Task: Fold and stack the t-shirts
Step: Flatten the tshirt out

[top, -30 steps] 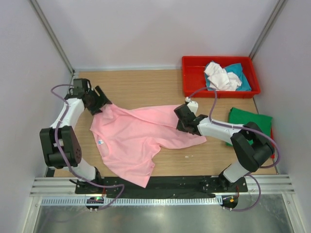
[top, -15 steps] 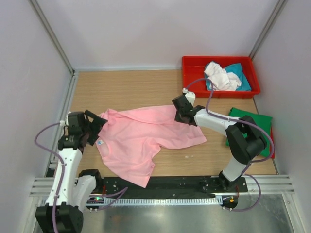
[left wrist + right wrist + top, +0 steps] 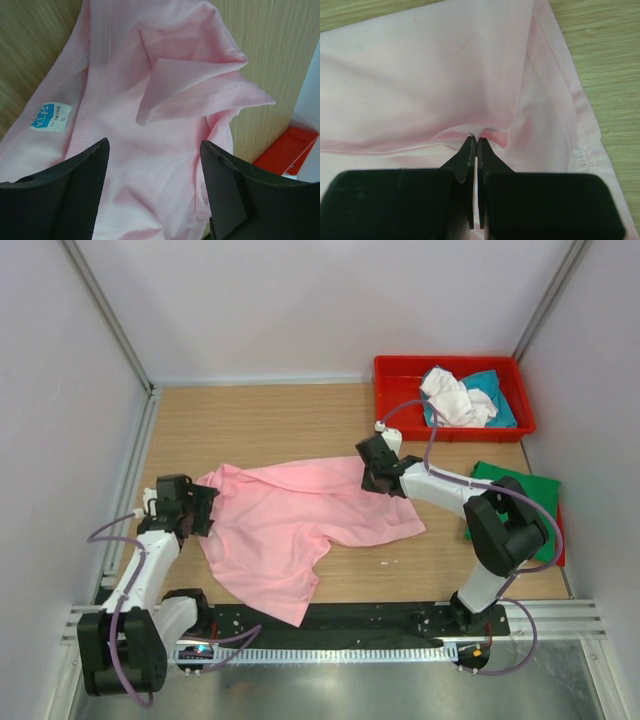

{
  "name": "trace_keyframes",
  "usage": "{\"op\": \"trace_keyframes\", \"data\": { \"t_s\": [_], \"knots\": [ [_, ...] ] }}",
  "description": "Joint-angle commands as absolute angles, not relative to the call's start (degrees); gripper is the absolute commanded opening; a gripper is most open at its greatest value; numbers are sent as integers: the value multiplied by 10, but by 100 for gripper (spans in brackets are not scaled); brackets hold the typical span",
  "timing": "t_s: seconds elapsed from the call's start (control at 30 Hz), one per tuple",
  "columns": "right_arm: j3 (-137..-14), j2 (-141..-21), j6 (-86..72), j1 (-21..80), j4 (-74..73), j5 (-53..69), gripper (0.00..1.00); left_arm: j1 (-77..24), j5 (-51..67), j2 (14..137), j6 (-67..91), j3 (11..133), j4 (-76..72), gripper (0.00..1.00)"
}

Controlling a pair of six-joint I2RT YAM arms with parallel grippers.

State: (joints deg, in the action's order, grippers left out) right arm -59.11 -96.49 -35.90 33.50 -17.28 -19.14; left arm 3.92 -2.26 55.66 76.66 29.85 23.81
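Pink shirt (image 3: 290, 525) lay rumpled, spreading apparently underway: right gripper (image 3: 476, 142) pinched a fold; left gripper (image 3: 154, 145) gaped empty, probably needing a fresh grasp.

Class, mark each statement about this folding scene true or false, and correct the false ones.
1. The right gripper is shut on the pink t-shirt. True.
2. The left gripper is clamped on the pink t-shirt's collar. False: its jaws stand open above the cloth, near the label.
3. The red tray holds a white shirt and a teal shirt. True.
4. The green t-shirt lies inside the red tray. False: it lies outside it, at the table's right edge.
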Motion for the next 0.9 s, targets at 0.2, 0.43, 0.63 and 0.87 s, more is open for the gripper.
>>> {"op": "trace_keyframes", "data": {
  "t_s": [0.2, 0.43, 0.63, 0.87],
  "knots": [
    [-637, -968, -339, 326, -182, -204, 1, 40, -71, 606, 780, 284, 122, 65],
    [-645, -972, -335, 322, -187, -207, 1, 40, -47, 639, 779, 284, 106, 64],
    [-652, -979, -335, 320, -188, -207, 1, 40, -50, 650, 779, 279, 102, 57],
    [-664, -982, -329, 316, -190, -210, 1, 40, -52, 665, 779, 266, 82, 45]
  ]
}}
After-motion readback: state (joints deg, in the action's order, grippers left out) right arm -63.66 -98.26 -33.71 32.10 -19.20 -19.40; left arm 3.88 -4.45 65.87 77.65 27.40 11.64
